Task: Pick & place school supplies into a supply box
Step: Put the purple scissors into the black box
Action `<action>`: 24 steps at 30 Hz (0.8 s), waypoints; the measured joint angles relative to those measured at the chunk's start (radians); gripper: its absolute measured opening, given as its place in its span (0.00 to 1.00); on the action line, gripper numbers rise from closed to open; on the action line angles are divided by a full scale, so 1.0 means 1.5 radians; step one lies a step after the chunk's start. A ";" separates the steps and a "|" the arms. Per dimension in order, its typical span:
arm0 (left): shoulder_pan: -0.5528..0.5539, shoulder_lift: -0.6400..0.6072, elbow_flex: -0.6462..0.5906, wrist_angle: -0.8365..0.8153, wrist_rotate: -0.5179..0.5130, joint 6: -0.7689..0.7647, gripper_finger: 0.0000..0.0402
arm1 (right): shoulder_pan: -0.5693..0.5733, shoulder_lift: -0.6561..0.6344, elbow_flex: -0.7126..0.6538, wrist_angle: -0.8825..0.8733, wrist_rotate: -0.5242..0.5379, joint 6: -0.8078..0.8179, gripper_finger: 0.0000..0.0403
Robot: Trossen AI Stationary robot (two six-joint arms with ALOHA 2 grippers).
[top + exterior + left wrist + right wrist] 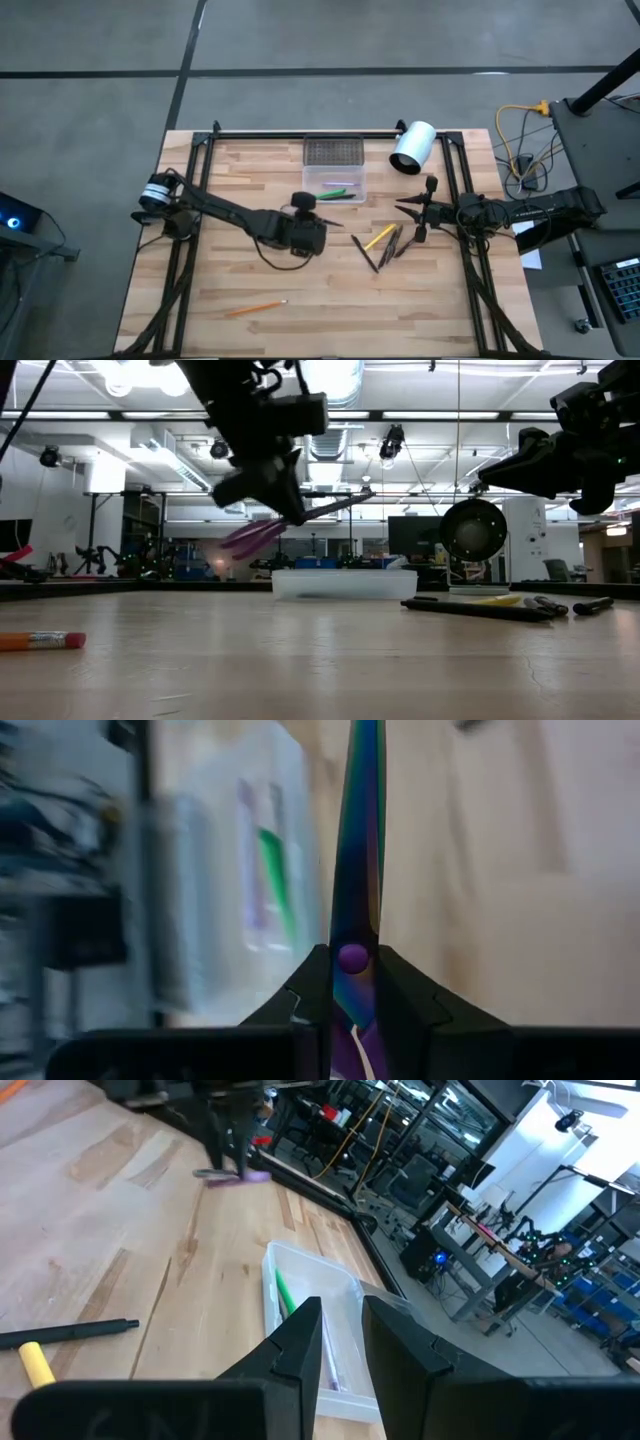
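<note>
My left gripper is shut on the purple-handled scissors and holds them in the air near the table's middle, just on the near side of the supply box. The box is clear plastic with a dark mesh part at its far end, and a green pen lies in it. A yellow pencil and dark pens lie on the table to the box's right. My right gripper waits open near the right edge, with nothing between its fingers. My left gripper pinches the scissors between its two fingers at the purple pivot. The shut blades stick out ahead along the fingers, and the purple handles reach back under the hand. The fingers slant downward. The scissors are lifted clear of the table.
A white cylinder with a dark opening lies at the far right, beside the box. An orange pencil lies alone near the front edge. Black frame rails run along the table's left and right sides.
</note>
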 joint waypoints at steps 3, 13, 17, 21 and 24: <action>0.007 0.003 -0.012 0.084 -0.048 0.077 0.08 | 0.000 0.000 0.000 0.000 0.000 0.000 0.17; 0.023 0.083 -0.014 0.299 -0.157 0.277 0.08 | -0.001 0.000 0.000 0.000 0.000 0.000 0.17; 0.049 0.113 -0.015 0.347 -0.194 0.311 0.08 | 0.000 0.000 0.000 0.000 0.000 0.000 0.17; 0.078 0.125 -0.015 0.360 -0.204 0.330 0.08 | 0.000 0.000 0.000 0.000 0.000 0.000 0.17; 0.096 0.128 -0.015 0.364 -0.204 0.330 0.08 | 0.000 -0.001 0.000 0.000 0.000 0.000 0.17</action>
